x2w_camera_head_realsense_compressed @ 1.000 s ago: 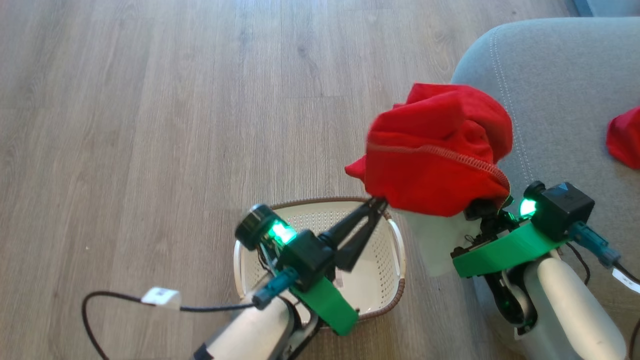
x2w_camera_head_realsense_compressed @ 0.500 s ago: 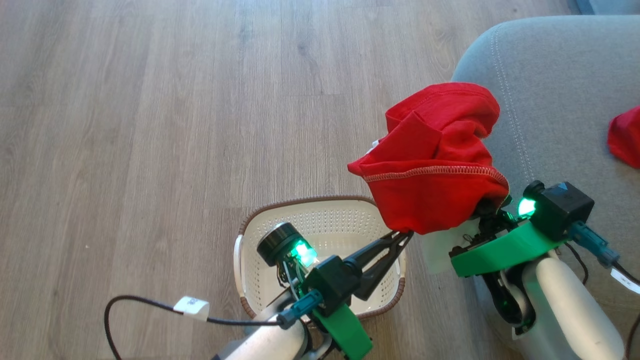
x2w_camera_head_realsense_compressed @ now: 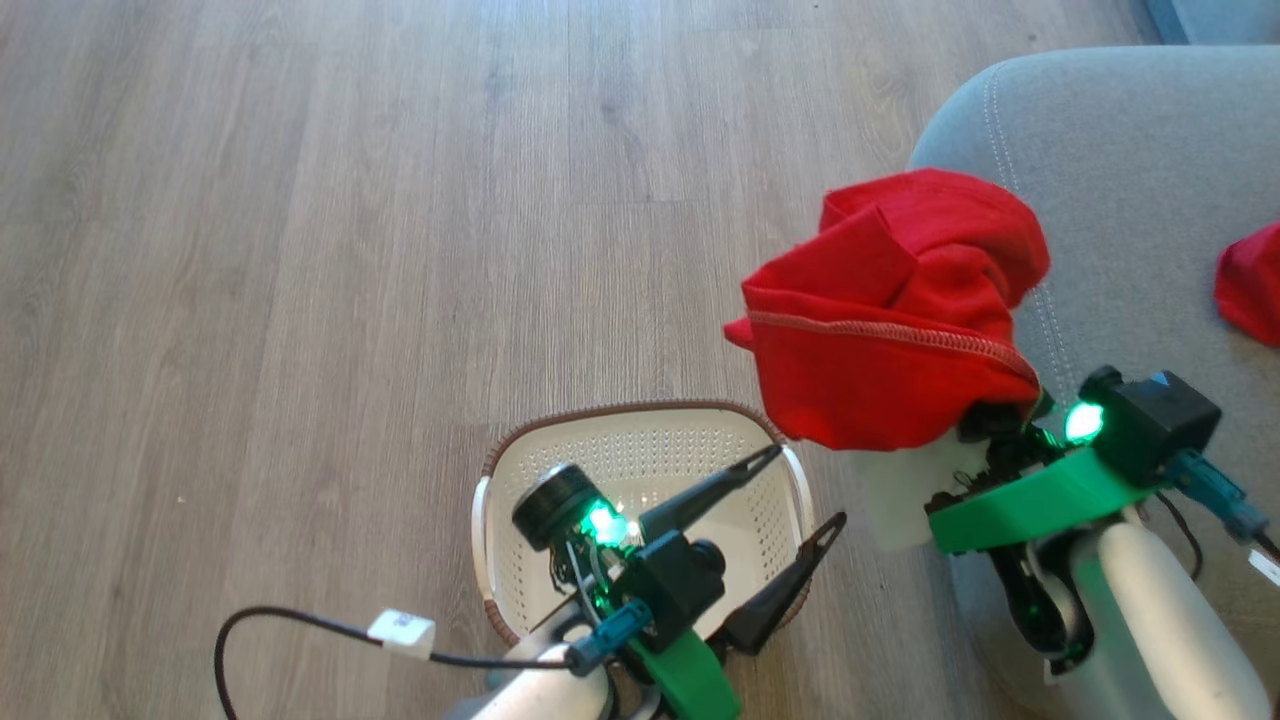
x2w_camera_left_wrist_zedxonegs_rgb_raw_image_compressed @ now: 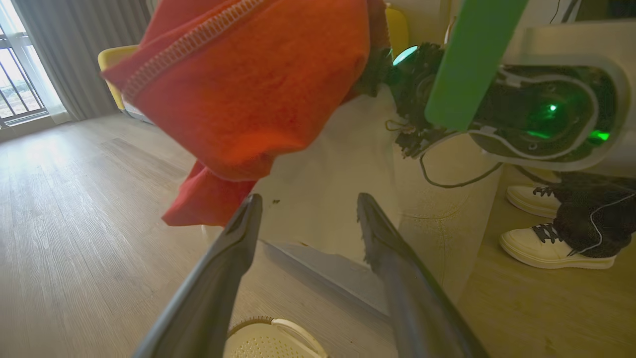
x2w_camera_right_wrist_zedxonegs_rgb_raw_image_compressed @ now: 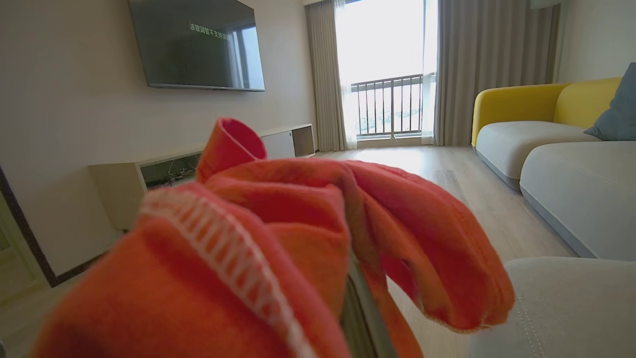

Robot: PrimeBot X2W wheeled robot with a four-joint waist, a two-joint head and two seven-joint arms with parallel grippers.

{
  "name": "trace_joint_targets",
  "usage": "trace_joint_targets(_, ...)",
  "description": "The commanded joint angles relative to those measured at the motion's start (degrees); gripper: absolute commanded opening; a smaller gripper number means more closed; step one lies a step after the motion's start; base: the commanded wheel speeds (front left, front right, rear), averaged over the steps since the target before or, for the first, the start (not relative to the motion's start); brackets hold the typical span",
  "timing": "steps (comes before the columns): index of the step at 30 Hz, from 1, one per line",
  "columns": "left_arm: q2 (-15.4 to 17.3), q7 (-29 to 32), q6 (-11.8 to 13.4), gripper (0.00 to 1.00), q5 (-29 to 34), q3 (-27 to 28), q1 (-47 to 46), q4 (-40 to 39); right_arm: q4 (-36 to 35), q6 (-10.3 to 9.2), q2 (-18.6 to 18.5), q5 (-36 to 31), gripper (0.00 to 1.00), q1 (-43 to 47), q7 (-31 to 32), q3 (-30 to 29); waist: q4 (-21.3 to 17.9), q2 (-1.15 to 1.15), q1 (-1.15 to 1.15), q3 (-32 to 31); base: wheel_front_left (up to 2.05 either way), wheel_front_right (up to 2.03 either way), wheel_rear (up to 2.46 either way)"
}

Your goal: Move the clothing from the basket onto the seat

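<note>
Cream plastic shows bare wherever the basket [x2w_camera_head_realsense_compressed: 620,450] can be seen past the arm, so little or nothing looks left to lift out. Above it the left gripper [x2w_camera_head_realsense_compressed: 808,485] has just let go: a second ago its fingers were pinched on the lower left edge of the red garment [x2w_camera_head_realsense_compressed: 880,350], and now they stand spread wide and have dropped back over the basket. From the left wrist view the same open fingers [x2w_camera_left_wrist_zedxonegs_rgb_raw_image_compressed: 233,248] point up at the cloth without touching it.

From those fingers, the red garment hangs at about 1 o'clock, clear of them, with a white part trailing beneath. It is draped over the right gripper [x2w_camera_head_realsense_compressed: 985,425], whose fingers stay closed on it, buried in the folds. The handover seems complete, and the right arm alone now carries the load.

At 3 o'clock of the cloth lies the seat [x2w_camera_head_realsense_compressed: 1130,200]; the bundle overlaps the seat's rounded edge but is not yet set down. Farther toward 3 o'clock a second red garment [x2w_camera_head_realsense_compressed: 1250,285] already rests on the seat. What remains, I judge, is a short carry rightward and a release.
</note>
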Motion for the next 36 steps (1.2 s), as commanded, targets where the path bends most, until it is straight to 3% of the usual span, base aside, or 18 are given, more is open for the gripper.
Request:
trace_joint_targets(1, -0.1, -0.2, -0.1, 1.00, 1.1, 1.9, -0.5, -1.1, -2.3, 0.40, 0.0, 0.5, 0.00, 0.0, -0.1, -0.2, 0.1, 0.00, 0.00, -0.2, 0.00, 0.00, 0.00)
trace_joint_targets(22, -0.1, -0.2, -1.4, 1.00, 3.2, 5.4, 3.1, 1.1, 0.2, 0.40, 3.1, -0.9, 0.00, 7.1, -0.1, -14.7, -0.1, 0.00, 0.00, -0.9, 0.00, 0.00, 0.00)
trace_joint_targets(36, -0.1, -0.2, -2.2, 1.00, 3.6, 7.0, 4.7, 2.2, 2.5, 0.40, 4.7, -1.5, 0.00, 8.5, -0.1, -17.2, -0.3, 0.00, 0.00, -1.1, 0.00, 0.00, 0.00)
